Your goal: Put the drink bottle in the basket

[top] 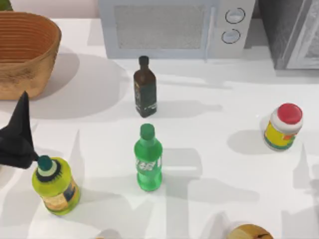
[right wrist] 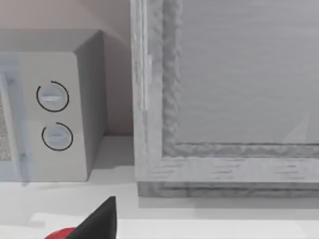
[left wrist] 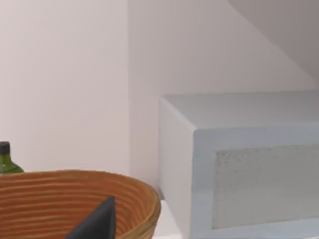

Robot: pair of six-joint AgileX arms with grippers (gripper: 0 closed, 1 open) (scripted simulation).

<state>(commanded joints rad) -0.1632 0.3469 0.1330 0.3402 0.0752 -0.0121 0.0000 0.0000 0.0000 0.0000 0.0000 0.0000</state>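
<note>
Our left gripper (top: 17, 134) hovers at the worktop's (top: 209, 149) left edge; whether its jaws are parted, we cannot tell. Mid-worktop, the drink bottle (top: 148, 159) stands upright, cap up, seemingly well apart from the basket (top: 25, 50).

Green drink bottle (top: 148, 162), tan ribbed basket (top: 25, 52)

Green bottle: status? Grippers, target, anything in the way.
Left gripper at table's left edge, beside teal-cap bottle. Green bottle upright mid-table, ungrasped. Basket far left. Brown bottle behind it.
</note>
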